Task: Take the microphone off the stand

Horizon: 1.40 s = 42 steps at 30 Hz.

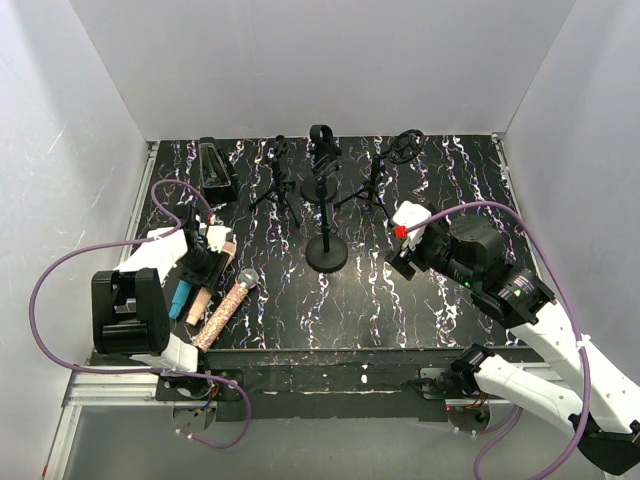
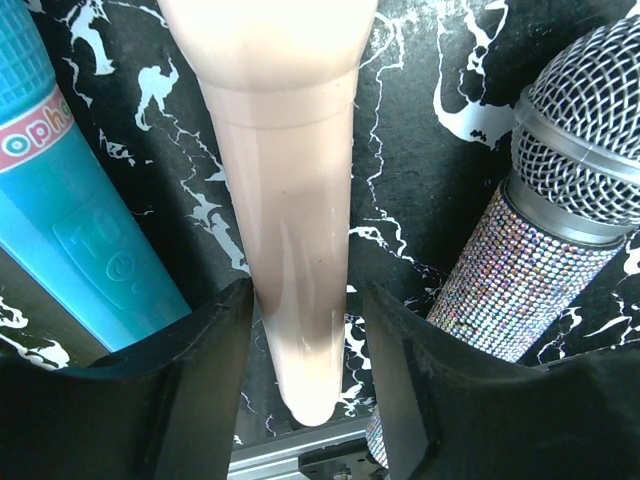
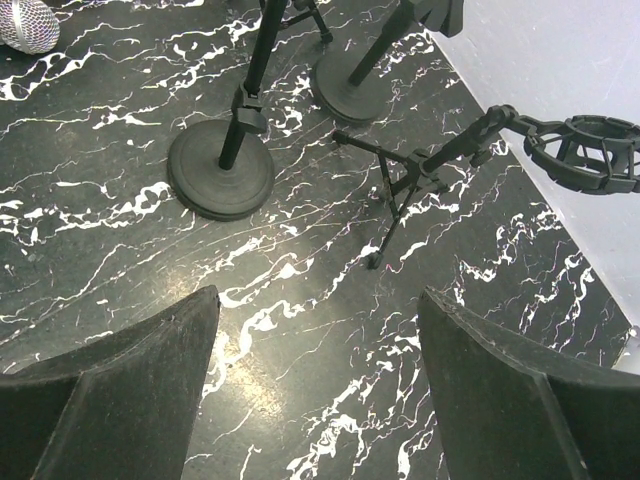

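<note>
White enclosure walls surround a black, white-veined marbled surface (image 1: 400,310). Task status, as judged from how things lie: largely done, with only the withdrawal left.

Left arm (image 1: 155,250): reaches forward along the left edge, wrist pitched down, so that the left pincer (image 1: 205,265) points at the surface not far from the near-left corner.

Right arm (image 1: 540,330): stretches from the near-right corner toward the middle. The right pincer (image 3: 320,292) hovers above bare surface and faces the stands, jaws spread wide with nothing between them.

Stands: a black round-based pole stand (image 1: 326,252) at the centre, its top apparently bare. A second round-based stand (image 1: 320,185) behind it, toward the far edge, carries a dark fitting; clip or microphone cannot be told. A black tripod stand (image 1: 375,185) toward the far-right corner bears an empty ring-shaped shock mount (image 3: 585,150).

Task object: a pale beige plastic microphone (image 2: 290,200) lies flat by the left edge, well apart from every stand, its tapered handle between the black fingers (image 2: 190,380). A sliver of surface shows beside the handle on one side, so the left pincer reads as released, bracketing rather than clamping.

Neighbours: a teal plastic microphone (image 2: 70,230) lies just beside it toward the left edge. A rhinestone-covered microphone with a silver mesh head (image 2: 530,270) lies on the other side.
</note>
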Motion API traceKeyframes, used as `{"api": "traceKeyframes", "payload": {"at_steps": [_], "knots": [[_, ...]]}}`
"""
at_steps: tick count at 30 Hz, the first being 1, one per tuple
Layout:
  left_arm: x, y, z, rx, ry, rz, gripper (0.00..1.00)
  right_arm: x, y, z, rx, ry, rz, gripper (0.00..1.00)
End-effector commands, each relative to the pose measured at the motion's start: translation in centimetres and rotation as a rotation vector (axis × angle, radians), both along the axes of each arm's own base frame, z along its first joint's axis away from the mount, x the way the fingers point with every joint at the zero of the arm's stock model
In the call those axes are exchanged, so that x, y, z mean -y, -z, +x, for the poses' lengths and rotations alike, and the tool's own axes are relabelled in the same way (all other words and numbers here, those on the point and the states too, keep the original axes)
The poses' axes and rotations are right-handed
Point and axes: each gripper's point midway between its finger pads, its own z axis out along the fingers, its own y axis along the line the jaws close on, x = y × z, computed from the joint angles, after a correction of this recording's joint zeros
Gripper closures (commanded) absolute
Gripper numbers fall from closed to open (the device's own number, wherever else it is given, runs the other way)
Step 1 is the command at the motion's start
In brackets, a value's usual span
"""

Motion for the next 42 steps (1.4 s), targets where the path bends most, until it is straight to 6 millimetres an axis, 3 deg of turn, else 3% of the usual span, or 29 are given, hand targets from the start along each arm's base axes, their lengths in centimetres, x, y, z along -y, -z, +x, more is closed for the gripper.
{"api": "traceKeyframes", "payload": {"at_steps": [1,5,7,10,13,18,20,22,23,27,32,37,42], "knots": [[0.4,-1.2,0.7,0.035,0.001,-0.021,0.52,0.1,-2.5,0.1,0.045,0.018,0.066,0.14],[0.8,-3.3,1.6,0.067,-0.009,-0.044,0.53,0.0,-2.1,-0.2,0.021,0.013,0.075,0.14],[1.3,-5.7,2.3,0.109,0.001,-0.072,0.52,-0.1,-1.8,-0.4,-0.015,0.013,0.073,0.14],[3.2,-11.0,3.4,0.16,0.038,-0.18,0.46,-0.3,-1.9,-0.9,-0.097,0.013,0.088,0.13],[6.9,-17.3,4.9,0.254,0.182,-0.387,0.34,-0.5,-1.7,-1.1,-0.206,0.017,0.134,0.13],[14.6,-27.6,6.4,0.519,0.501,-0.764,0.3,-1.9,-2.6,-0.2,-0.39,0.042,0.282,0.1],[17.1,-30.7,7.7,0.621,0.545,-0.874,0.27,-2.5,-3.2,0.0,-0.477,0.04,0.351,0.09],[19.9,-32.5,8.0,0.663,0.594,-0.946,0.26,-3.1,-3.3,0.2,-0.535,0.014,0.388,0.09],[21.2,-33.0,8.0,0.689,0.63,-0.955,0.25,-3.3,-3.3,0.3,-0.559,0.008,0.393,0.11],[25.6,-32.2,8.4,0.701,0.689,-0.939,0.25,-3.6,-2.4,0.9,-0.654,0.024,0.397,0.15],[28.4,-31.0,9.9,0.745,0.656,-0.94,0.25,-3.7,-1.7,1.2,-0.673,0.014,0.419,0.17],[30.0,-29.9,11.5,0.8,0.617,-0.893,0.28,-3.7,-0.7,1.2,-0.685,0.018,0.419,0.18],[30.7,-29.1,12.4,0.806,0.578,-0.867,0.48,-4.1,0.5,1.7,-0.725,0.019,0.404,0.18]]}}
